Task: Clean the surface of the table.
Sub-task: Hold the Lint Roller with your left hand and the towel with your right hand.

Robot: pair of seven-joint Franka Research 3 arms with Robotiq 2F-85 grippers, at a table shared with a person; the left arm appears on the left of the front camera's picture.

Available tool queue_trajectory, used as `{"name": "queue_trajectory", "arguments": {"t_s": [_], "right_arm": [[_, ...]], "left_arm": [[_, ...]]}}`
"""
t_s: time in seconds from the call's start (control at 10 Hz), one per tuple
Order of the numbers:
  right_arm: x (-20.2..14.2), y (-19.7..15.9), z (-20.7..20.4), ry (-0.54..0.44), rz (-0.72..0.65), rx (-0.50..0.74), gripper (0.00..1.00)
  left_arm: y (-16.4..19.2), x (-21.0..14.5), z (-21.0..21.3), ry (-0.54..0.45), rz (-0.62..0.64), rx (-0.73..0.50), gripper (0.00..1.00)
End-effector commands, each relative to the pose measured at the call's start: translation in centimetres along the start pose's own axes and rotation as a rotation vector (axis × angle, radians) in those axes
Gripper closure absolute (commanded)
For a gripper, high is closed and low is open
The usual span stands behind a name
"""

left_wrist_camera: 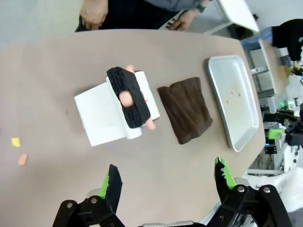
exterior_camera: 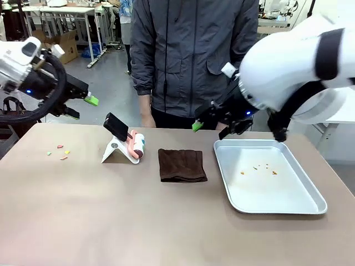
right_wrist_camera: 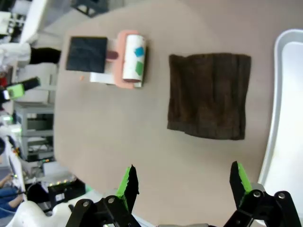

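**Taupe tabletop awaits wiping**

Front view: our broad matte taupe table [exterior_camera: 111, 221] carries a folded dark brown cloth [exterior_camera: 182, 164], with small coloured scraps [exterior_camera: 58, 152] well left of the cloth. Our left gripper [exterior_camera: 82, 107] and right gripper [exterior_camera: 219, 124] hang above, both spread wide and empty.

Left wrist view: the cloth [left_wrist_camera: 185, 109] lies ahead, off-centre.

Right wrist view: the cloth [right_wrist_camera: 208, 97] lies right of centre. We judge it best to pinch its near edge, then drag it flat toward the scraps.

Matt table [exterior_camera: 111, 216]; shiny, probably metal tray [exterior_camera: 277, 193].

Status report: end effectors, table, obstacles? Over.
Left end effector open, empty. Right end effector open, empty. Table: scraps at left end. Cloth, lint roller, tray on it.
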State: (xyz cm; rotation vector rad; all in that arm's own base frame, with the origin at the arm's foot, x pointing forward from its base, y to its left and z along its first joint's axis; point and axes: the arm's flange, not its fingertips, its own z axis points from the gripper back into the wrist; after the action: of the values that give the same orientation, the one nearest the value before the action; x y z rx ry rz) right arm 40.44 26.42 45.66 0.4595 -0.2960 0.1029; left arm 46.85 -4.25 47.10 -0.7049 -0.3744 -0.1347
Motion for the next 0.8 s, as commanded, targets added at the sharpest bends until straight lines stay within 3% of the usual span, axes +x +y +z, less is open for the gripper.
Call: {"name": "queue_trajectory", "arguments": {"t_s": [0.0,0.4,0.7], "right_arm": [[1.9,0.5,-3.0,0.109,-0.002,0.010,0.00],[2.7,-0.8,-8.2,0.188,-0.004,-0.051,0.00],[2.8,-1.6,-7.1,0.205,-0.014,-0.006,0.00]], "left_arm": [[0.1,1.7,-1.4,0.038,0.033,0.042,0.00],[0.6,2.5,-4.3,0.092,0.048,0.040,0.00],[0.5,2.1,-4.0,0.130,0.041,0.059,0.00]]}}
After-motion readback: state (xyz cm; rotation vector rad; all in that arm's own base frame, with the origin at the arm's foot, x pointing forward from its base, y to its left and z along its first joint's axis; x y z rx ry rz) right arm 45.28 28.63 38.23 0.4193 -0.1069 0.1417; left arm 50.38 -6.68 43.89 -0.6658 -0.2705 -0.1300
